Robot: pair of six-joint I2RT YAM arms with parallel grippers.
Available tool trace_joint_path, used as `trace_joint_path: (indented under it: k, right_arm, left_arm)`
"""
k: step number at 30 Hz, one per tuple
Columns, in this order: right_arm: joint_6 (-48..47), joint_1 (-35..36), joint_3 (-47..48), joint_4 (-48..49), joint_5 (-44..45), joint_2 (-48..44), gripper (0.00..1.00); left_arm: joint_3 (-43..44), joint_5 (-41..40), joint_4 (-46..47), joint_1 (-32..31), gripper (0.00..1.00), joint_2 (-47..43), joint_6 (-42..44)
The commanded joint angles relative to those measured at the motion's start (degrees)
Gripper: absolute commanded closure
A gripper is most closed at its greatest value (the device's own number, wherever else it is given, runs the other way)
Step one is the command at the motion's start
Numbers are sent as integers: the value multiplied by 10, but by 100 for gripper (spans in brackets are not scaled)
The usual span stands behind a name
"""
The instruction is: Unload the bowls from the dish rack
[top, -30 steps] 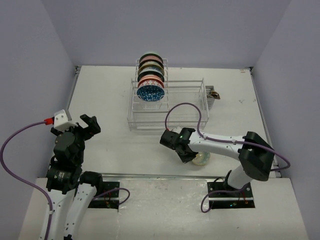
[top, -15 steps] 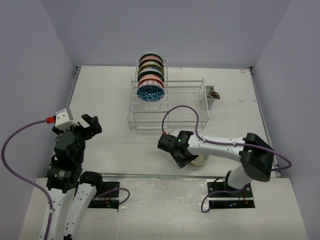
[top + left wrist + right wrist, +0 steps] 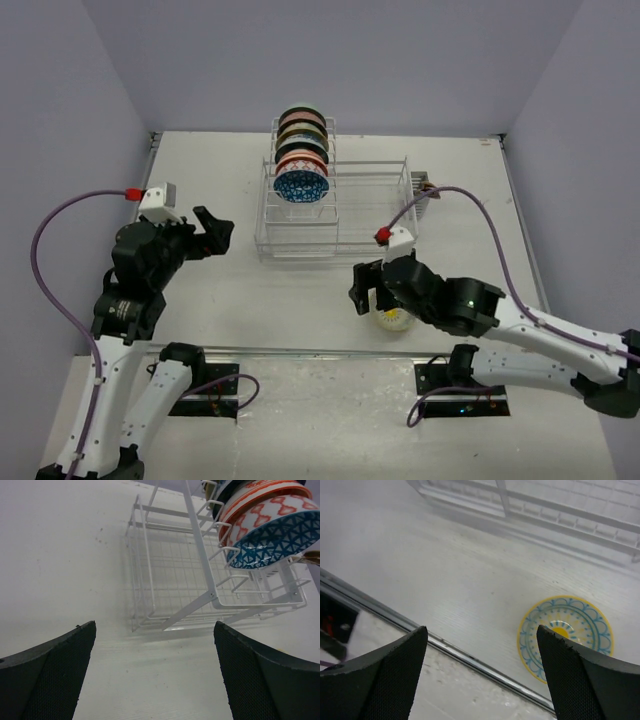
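Observation:
The dish rack (image 3: 340, 215) stands at the middle back of the table, with several patterned bowls (image 3: 301, 150) upright in its slots; the nearest is blue and white (image 3: 301, 186). In the left wrist view the rack (image 3: 172, 580) and those bowls (image 3: 270, 535) lie ahead. A pale yellow bowl with blue trim (image 3: 393, 320) rests right way up on the table near the front edge, also seen in the right wrist view (image 3: 565, 635). My right gripper (image 3: 365, 296) (image 3: 481, 645) hangs open just above and left of it, holding nothing. My left gripper (image 3: 212, 236) (image 3: 154, 645) is open, left of the rack.
A small brown and metal object (image 3: 428, 187) sits beside the rack's right end. A metal strip (image 3: 445, 642) marks the table's front edge close to the yellow bowl. Walls close in the table on three sides.
My right gripper opened, let go of the yellow bowl on the table and lifted away as the arm swung round. My left arm moved up and right toward the rack.

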Motion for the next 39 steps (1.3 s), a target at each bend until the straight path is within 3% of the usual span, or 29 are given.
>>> trace_joint_path:
  k: [1, 5, 8, 10, 11, 12, 13, 14, 16, 19, 22, 28, 32, 39]
  right_arm:
    - [51, 2, -53, 216, 2, -84, 10]
    - [75, 2, -55, 243, 57, -157, 7]
    - [69, 1, -55, 239, 86, -185, 6]
    - [70, 1, -57, 220, 100, -199, 6]
    - [72, 0, -60, 210, 116, -216, 5]
    - [76, 0, -62, 193, 123, -225, 5]
    - [76, 0, -62, 182, 137, -243, 5]
    - [78, 0, -59, 171, 145, -252, 5]
    - [82, 0, -52, 136, 155, -273, 5]
    - [75, -1, -47, 102, 154, -315, 5]
    - [69, 0, -54, 89, 146, -350, 5]
    - [67, 0, -75, 89, 138, -385, 4]
    - [64, 0, -73, 81, 129, -388, 4]
    - [66, -1, -82, 79, 134, -400, 4]
  left_arm:
    - [49, 54, 25, -3, 0, 2, -10]
    - [108, 121, 42, -5, 0, 43, 3]
    - [168, 95, 23, -41, 0, 131, 30]
    - [219, -58, 2, -104, 0, 163, 52]
    - [236, -111, -18, -187, 0, 197, 59]
    - [269, -220, -28, -236, 0, 214, 68]
    - [287, -285, -53, -338, 0, 253, 79]
    - [303, -410, -69, -381, 0, 275, 82]
    - [346, -475, -107, -461, 0, 330, 99]
    - [369, -528, -110, -485, 0, 377, 159]
    - [341, -588, -55, -485, 0, 397, 224]
    - [360, -623, -19, -485, 7, 444, 274]
    - [328, -626, 47, -485, 13, 447, 335]
    - [330, -567, 83, -467, 22, 448, 370]
